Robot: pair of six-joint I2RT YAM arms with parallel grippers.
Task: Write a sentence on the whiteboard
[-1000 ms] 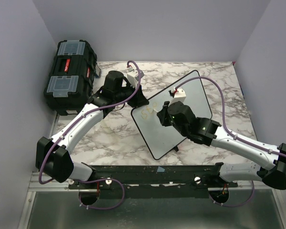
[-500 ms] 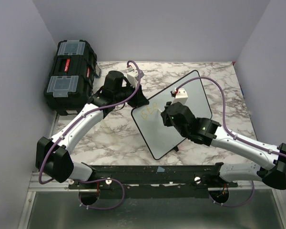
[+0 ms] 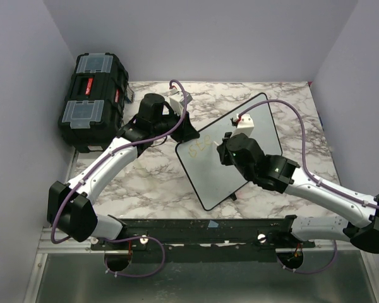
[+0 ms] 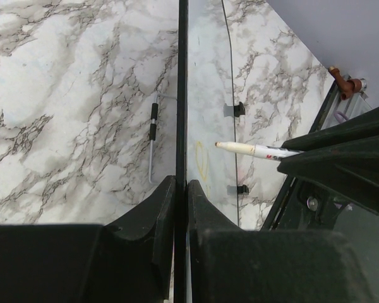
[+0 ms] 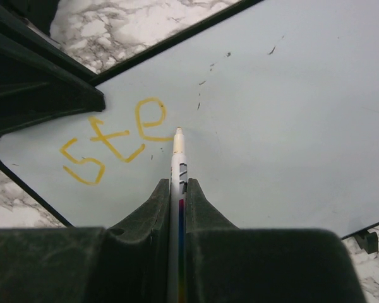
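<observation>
The whiteboard point(image 3: 208, 177) lies tilted on the marble table, its black rim point(image 4: 182, 76) seen edge-on in the left wrist view. My left gripper point(image 3: 184, 130) is shut on that rim point(image 4: 182, 186) at the board's upper left corner. My right gripper point(image 5: 178, 186) is shut on a white marker point(image 5: 179, 158) whose tip touches the board point(image 5: 290, 113) just right of the yellow letters "ste" point(image 5: 110, 142). Those letters, the start of the sentence point(image 3: 198, 147), show faintly in the top view. The marker point(image 4: 252, 150) also appears from the left wrist.
A black toolbox point(image 3: 91, 101) with clear lid compartments stands at the table's far left. Purple cables point(image 3: 290, 120) loop from both wrists above the board. The board's small black feet point(image 4: 239, 110) stick out below it. A dark rail point(image 3: 196, 227) runs along the near edge.
My right gripper has moved rightward along the board with the marker. The left arm has held still.
</observation>
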